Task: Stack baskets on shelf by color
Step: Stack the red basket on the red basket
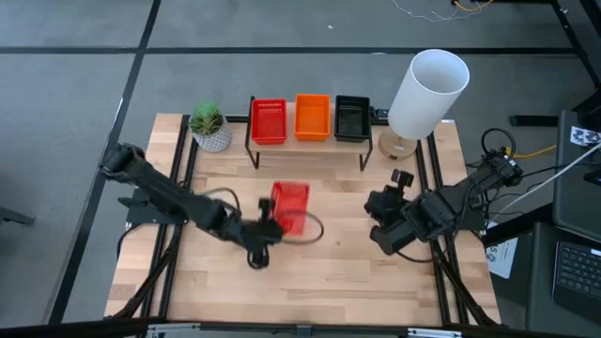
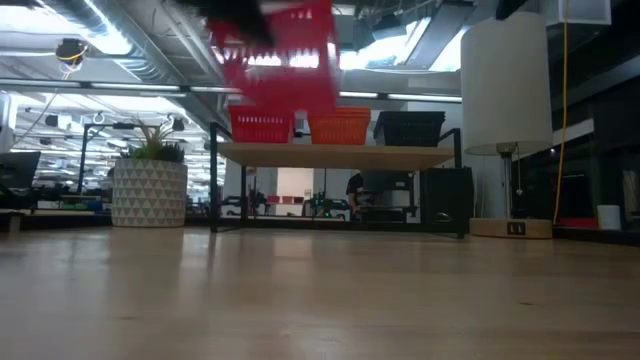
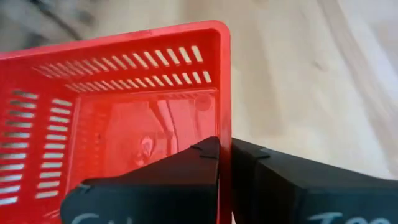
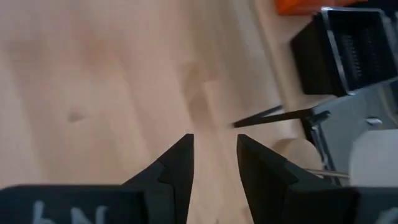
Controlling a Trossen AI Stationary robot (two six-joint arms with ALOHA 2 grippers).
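Gripping a red basket (image 1: 291, 207) by its rim, the left gripper (image 3: 224, 163) is holding it above mid-table, before the shelf (image 1: 310, 145); the right gripper (image 4: 214, 155) is waiting narrowly parted, empty.

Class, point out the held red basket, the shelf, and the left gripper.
held red basket (image 1: 290, 199), high view, its mesh floor.
shelf (image 2: 330, 155), low view, front edge of plank.
left gripper (image 3: 224, 163), left wrist view, between fingertips clamping the basket's wall.

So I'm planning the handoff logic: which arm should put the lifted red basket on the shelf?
Left. Its pincer is shut on the red basket, held above the table. The right pincer is empty, out by the table's right side.
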